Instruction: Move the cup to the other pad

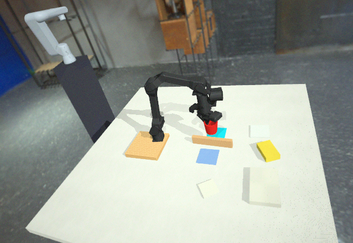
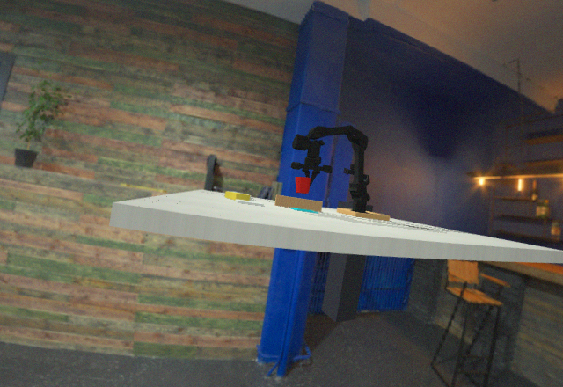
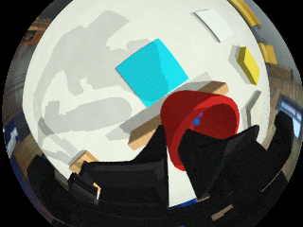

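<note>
The red cup [image 1: 211, 128] [image 2: 302, 185] [image 3: 176, 110] hangs in the air, roughly upright. My gripper [image 1: 207, 121] [image 2: 310, 181] [image 3: 166, 128] is shut on its wall. In the wrist view a blue marble [image 3: 196, 122] shows inside; the fingers hide part of the inside. The cyan pad [image 1: 221, 132] [image 2: 302, 210] [image 3: 151, 71] lies below, on the far side of the wooden barrier in the top view. The cup overlaps this pad's left part there. The blue pad [image 1: 208, 156] lies on the barrier's near side.
The low wooden barrier [image 1: 212, 141] [image 2: 297, 202] [image 3: 143, 133] stands between the pads, below the cup's height. A yellow block [image 1: 267, 151] [image 2: 237, 195] [image 3: 247, 65] and a white tile [image 1: 259, 131] [image 3: 213, 24] lie to the right. A large pale slab [image 1: 263, 186] and small tile [image 1: 208, 188] lie nearer.
</note>
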You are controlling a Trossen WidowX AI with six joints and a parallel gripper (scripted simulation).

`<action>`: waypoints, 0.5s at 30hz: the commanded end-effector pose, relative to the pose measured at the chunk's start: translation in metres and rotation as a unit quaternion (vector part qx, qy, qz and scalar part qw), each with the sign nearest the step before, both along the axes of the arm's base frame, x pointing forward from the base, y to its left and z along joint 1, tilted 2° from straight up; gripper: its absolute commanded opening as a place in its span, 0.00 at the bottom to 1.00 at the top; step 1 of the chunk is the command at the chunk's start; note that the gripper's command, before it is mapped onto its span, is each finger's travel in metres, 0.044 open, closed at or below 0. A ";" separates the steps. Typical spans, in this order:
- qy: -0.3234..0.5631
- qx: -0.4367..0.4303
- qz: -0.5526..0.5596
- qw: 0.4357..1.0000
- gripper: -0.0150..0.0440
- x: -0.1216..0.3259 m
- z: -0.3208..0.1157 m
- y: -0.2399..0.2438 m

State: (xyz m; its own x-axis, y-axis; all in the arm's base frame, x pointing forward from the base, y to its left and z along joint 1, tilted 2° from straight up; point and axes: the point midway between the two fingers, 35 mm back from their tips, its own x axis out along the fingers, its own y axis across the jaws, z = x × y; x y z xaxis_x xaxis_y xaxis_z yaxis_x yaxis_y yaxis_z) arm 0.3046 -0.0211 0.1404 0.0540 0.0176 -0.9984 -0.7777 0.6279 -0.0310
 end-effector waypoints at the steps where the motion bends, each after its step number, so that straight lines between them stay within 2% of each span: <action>1: -0.001 -0.002 -0.002 1.000 0.25 0.003 0.001 0.009; 15: -0.001 -0.001 -0.002 1.000 0.25 0.009 0.003 0.039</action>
State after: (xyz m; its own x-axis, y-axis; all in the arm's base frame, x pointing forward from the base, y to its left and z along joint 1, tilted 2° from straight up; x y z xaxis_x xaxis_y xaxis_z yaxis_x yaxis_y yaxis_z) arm 0.3113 0.0108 0.1421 0.0536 0.0203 -0.9984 -0.7776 0.6280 -0.0290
